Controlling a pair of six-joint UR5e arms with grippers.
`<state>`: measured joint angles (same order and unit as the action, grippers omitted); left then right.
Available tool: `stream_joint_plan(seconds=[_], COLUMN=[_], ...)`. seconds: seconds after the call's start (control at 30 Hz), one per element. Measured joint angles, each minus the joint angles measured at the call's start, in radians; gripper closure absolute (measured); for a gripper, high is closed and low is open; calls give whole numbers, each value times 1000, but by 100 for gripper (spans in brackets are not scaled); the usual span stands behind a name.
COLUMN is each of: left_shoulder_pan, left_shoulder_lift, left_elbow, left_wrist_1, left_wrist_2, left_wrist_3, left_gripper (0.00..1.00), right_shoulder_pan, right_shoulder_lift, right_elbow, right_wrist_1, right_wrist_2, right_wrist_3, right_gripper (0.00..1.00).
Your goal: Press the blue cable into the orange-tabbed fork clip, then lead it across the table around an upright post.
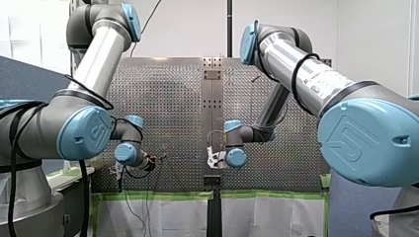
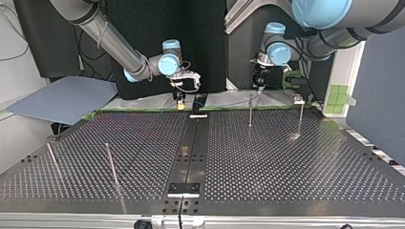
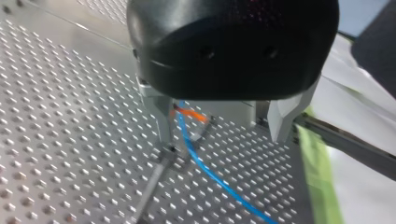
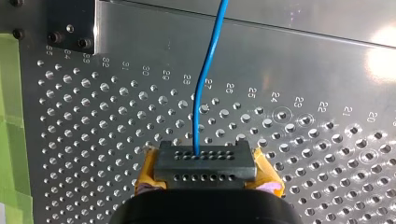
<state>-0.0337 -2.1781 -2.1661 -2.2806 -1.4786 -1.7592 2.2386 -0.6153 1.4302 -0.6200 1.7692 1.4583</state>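
Over the orange-tabbed clip [image 3: 189,113] near the desk's [image 3: 56,140] arm-side edge, my left gripper [image 3: 222,128] hovers with fingers spread wide. The blue cable [image 3: 205,166] runs between them past the tab, apparently lined up for pressing in. My right gripper [image 4: 205,161] (yellow pads showing) pinches the cable farther along that edge, probably to hold it taut.

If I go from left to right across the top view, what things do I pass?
Blue-grey sheet → leaning rod → second rod → my right claw → upright post → second post → green tape.
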Motion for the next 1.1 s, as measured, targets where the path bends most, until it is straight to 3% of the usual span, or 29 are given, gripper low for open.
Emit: stream_joint_plan(seconds=[0.3,0.6,1.1], left_shoulder_pan=[-17,-28,-57], left_shoulder_lift=[54,57,46], left_elbow=[-3,-32,-42], left_wrist_1=[51,76,120], left_wrist_2=[-4,-51,-58], left_wrist_3=[-19,0,-2], left_gripper=[0,0,0], right_shoulder_pan=[0,-1,0], right_shoulder_lift=[0,1,1], right_elbow=[0,0,0], right_wrist_1=[0,2,2], right_wrist_2=[-3,-3,-5], right_wrist_3=[4,4,4], right_gripper=[100,100,100])
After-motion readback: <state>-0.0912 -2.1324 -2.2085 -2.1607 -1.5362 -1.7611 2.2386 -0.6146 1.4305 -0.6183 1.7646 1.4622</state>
